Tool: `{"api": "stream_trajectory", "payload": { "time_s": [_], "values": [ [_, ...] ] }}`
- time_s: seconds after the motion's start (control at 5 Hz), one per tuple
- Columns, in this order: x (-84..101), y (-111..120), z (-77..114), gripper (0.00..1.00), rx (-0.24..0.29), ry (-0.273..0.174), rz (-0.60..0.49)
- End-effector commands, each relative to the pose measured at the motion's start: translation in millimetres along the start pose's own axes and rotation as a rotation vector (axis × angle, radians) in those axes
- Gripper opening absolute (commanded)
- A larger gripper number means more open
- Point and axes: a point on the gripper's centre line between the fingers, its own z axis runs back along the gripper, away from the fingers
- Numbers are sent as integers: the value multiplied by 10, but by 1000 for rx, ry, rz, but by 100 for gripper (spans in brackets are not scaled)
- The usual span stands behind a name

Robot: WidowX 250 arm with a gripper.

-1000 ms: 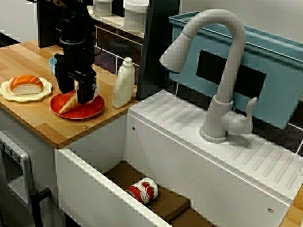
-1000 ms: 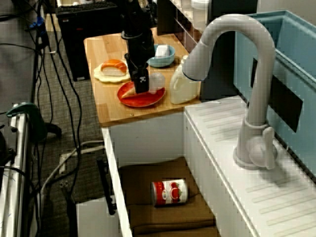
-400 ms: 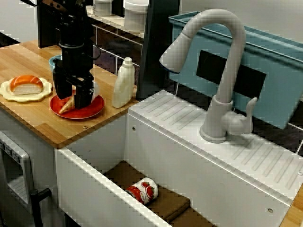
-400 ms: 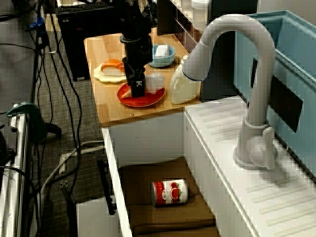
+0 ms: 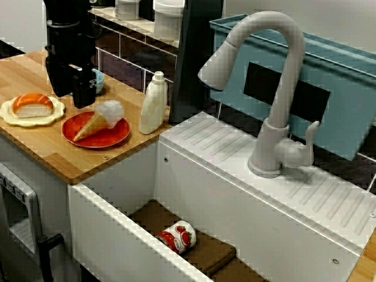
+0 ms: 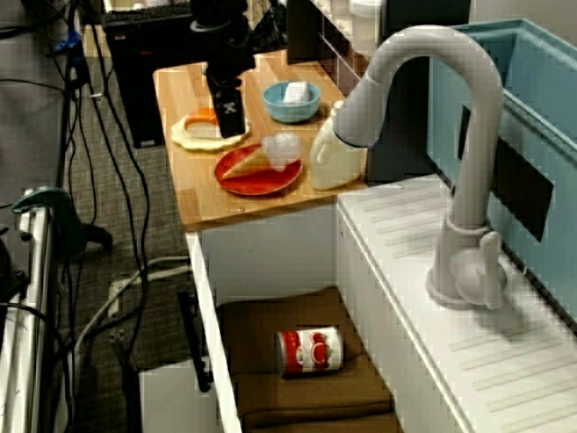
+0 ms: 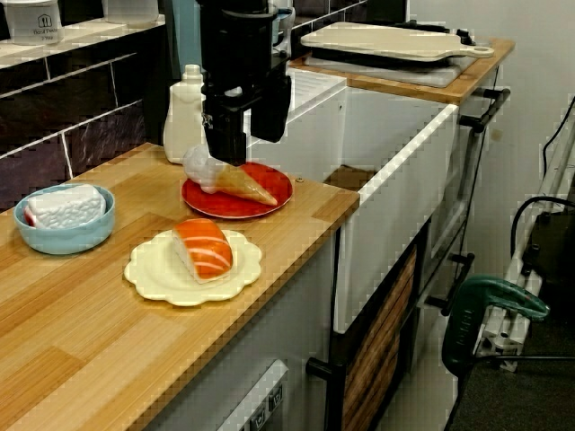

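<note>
Ice-cream cone (image 5: 94, 122) lies on a red plate (image 5: 114, 140) on the table (image 5: 41, 147) in the sink-side view; the tool (image 5: 70, 98) hangs at its 10 o'clock, jaws apart, empty. From above, a can (image 6: 309, 351) lies in the sink (image 6: 206, 307), label writing unreadable. From the table end, salmon sushi (image 7: 203, 249) sits at the cone's 7 o'clock.

The black arm (image 5: 69, 26) hung upright from above, its wrist straight. Its gripper (image 5: 71, 97) pointed straight down, jaws parted and empty.
</note>
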Motion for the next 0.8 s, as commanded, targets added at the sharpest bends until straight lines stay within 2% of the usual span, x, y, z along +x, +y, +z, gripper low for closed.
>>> {"api": "stream_trajectory", "payload": {
  "time_s": [0.0,0.2,0.4,0.6],
  "values": [
    [22,373,112,100,107,-191,-497],
    [37,523,103,100,162,-166,-623],
    [106,615,196,100,164,-118,-641],
    [48,706,228,100,151,-115,-598]
  ]
}}
